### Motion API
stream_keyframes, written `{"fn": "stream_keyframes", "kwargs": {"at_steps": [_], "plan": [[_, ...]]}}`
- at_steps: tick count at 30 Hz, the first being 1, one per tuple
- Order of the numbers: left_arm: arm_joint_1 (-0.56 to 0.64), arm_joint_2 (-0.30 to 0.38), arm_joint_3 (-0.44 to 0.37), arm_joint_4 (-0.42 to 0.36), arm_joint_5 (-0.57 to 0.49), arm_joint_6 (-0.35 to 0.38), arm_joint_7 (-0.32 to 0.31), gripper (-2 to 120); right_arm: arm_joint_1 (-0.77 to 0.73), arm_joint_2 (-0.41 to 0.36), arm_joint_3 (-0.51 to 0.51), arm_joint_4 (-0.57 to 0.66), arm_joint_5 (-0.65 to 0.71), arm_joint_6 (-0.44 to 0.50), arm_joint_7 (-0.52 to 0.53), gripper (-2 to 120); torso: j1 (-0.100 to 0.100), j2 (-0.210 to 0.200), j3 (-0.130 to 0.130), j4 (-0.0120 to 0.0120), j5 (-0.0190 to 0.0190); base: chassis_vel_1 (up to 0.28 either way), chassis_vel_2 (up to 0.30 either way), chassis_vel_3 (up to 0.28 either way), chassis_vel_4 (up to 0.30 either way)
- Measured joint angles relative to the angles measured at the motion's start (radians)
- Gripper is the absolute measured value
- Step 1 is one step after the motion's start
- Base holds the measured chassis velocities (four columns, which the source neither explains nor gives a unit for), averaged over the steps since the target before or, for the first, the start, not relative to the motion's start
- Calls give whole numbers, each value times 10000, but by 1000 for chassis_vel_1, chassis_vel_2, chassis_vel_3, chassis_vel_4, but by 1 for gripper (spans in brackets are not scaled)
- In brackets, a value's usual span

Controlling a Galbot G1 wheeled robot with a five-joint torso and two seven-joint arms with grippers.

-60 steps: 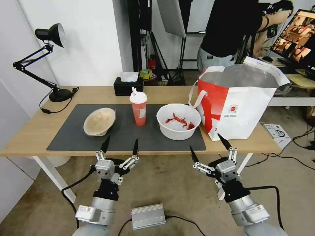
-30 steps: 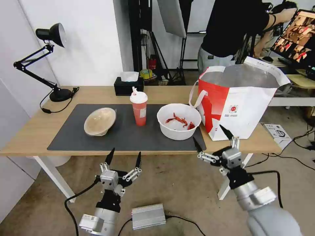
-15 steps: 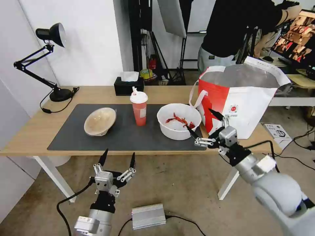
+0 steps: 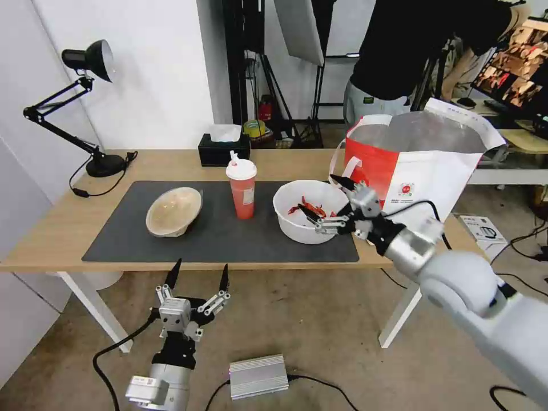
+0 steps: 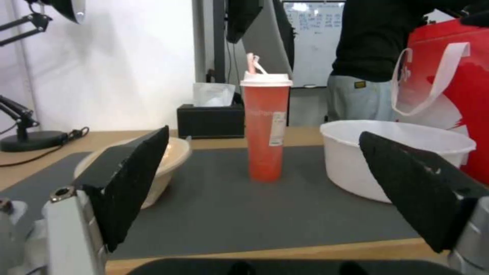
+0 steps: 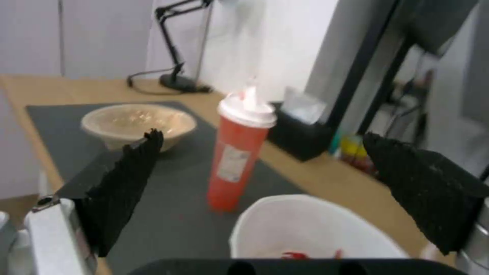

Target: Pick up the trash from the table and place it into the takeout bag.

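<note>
Right gripper [image 4: 322, 201] spread wide over white bowl [image 4: 311, 211] mid-frame: suggest straddling the bag-side rim, clamp square, lift level; left gripper [image 4: 197, 274] parked low, jaws apart.

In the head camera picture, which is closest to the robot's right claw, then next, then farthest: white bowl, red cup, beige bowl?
From the right gripper:
1. White bowl, right under it.
2. Red cup, mid-mat, to its left.
3. Beige bowl, at the mat's left end.
</note>
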Motion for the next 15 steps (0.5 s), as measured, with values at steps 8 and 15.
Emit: {"fn": "stream_keyframes", "kwargs": {"at_steps": [8, 15], "plan": [[36, 49, -90, -74, -13, -12, 3, 100, 2157, 408, -1575, -563, 1731, -1322, 151, 100, 0, 0, 0, 0, -1, 0, 0, 0, 0], [27, 5, -149, -79, -29, -23, 0, 100, 3941, 1234, -2790, -1521, 2199, -3149, 278, 100, 0, -1, 0, 0, 0, 0, 0, 0, 0]]}}
